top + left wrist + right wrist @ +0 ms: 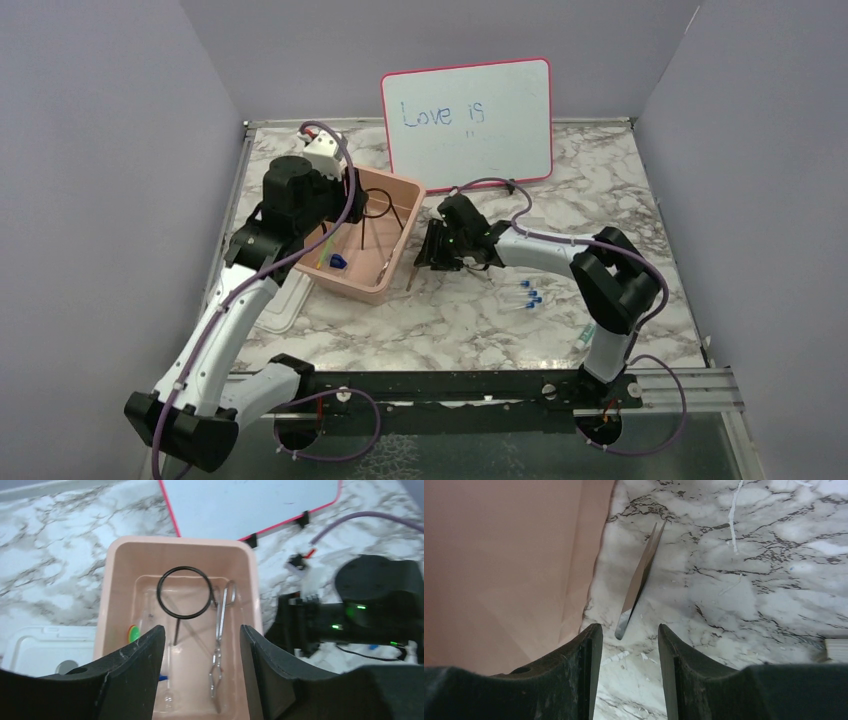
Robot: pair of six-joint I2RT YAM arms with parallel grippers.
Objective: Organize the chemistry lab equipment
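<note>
A black wire ring stand (185,591), metal tongs (220,640), a clear blue-capped tube (167,680) and a green and orange item (133,632) lie inside the pink tub (115,580). My left gripper (202,650) hovers open and empty above the tub (365,285); in the top view it (345,205) is over the tub's left part. Thin metal tweezers (640,580) lie on the marble beside the tub's outer wall (499,555). My right gripper (630,645) is open and empty, low over the tweezers' near end (412,278). Small blue-capped tubes (528,295) lie loose on the table.
The pink-framed whiteboard (467,120) stands at the back. A white lid (275,310) lies left of the tub. A small greenish item (587,335) lies by the right arm's elbow. The right arm (370,605) is close beside the tub's right wall.
</note>
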